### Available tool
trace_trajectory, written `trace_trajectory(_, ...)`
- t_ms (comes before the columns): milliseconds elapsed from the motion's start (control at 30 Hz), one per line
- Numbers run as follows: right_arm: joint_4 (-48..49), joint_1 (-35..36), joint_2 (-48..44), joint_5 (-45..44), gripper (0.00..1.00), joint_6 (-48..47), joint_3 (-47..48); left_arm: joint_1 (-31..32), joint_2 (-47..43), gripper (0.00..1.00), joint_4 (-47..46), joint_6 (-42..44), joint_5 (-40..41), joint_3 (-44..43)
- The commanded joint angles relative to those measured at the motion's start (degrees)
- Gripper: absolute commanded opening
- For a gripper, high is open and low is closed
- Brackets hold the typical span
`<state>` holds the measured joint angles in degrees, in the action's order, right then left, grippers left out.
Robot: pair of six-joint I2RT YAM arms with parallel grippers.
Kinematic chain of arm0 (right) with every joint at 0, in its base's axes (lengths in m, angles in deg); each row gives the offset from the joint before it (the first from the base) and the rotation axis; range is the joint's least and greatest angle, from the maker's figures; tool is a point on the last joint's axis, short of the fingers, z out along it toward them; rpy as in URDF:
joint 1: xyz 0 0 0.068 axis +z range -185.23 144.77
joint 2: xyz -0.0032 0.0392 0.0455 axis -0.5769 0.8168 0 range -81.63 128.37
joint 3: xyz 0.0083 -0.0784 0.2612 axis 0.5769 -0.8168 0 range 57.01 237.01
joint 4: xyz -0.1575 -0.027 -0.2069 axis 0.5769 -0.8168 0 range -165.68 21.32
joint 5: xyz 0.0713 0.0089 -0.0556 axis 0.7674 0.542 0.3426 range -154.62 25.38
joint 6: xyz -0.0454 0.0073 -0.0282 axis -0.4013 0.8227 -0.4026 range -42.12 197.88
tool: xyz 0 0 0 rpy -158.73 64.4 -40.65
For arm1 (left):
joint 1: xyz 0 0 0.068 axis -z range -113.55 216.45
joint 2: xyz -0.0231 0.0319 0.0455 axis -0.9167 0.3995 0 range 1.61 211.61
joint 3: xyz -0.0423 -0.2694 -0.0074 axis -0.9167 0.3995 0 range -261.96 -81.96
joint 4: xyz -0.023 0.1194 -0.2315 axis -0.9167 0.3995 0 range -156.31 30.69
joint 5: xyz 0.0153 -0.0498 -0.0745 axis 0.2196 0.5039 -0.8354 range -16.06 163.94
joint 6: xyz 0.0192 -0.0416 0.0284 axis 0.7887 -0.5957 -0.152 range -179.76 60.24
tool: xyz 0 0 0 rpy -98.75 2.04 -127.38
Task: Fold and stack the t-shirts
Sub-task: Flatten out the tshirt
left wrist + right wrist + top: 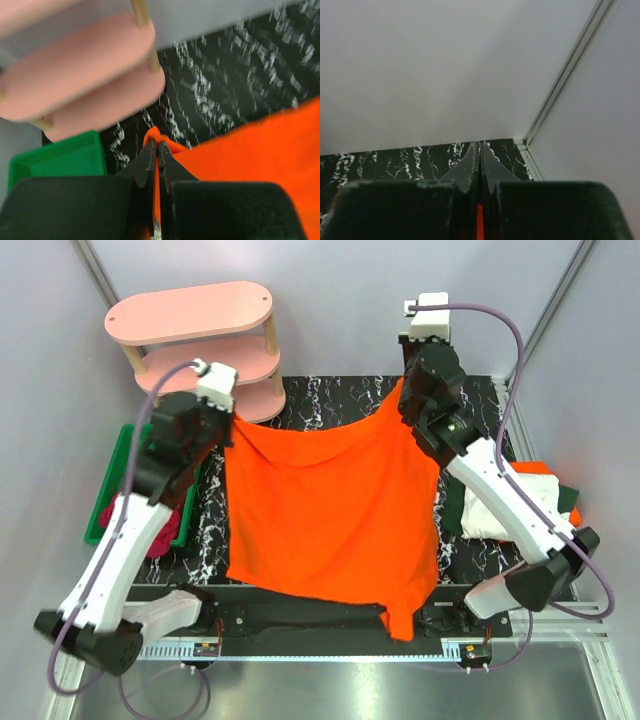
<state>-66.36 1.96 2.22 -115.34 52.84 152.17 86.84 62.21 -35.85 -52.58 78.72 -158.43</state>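
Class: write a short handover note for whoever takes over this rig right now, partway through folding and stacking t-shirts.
Left gripper: shut on one far corner of the orange t-shirt.
Right gripper: shut on the other far corner.
The shirt is held up over the table, its near end hanging over the edge.
Done: a pile of white, green and orange cloth lies at right.
Left: fold this shirt, stack it there.

Left hand, right hand — both pinched closed
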Motion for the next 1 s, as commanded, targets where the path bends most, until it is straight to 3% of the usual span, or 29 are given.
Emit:
trace_trajectory(0,-1.71,-9.48,5.15,7.38,0.0,15.01,-2.95,-0.95,5.73,0.0,-10.41,2.66,0.15,2.81)
trace_trajectory(233,-1.45,-16.44,16.95,11.78,0.0,19.24,-1.55,-2.36,19.62,0.0,-16.04,3.37,1.29,2.03)
trace_trajectory(667,-1.98,-22.07,34.17,17.84,0.0,21.87,5.3,-4.91,37.21,0.0,-23.95,1.79,5.94,-6.49)
trace_trajectory(967,-5.93,-23.92,44.81,17.67,0.0,22.22,21.98,-7.63,45.75,0.0,-24.13,-0.5,8.85,-15.1)
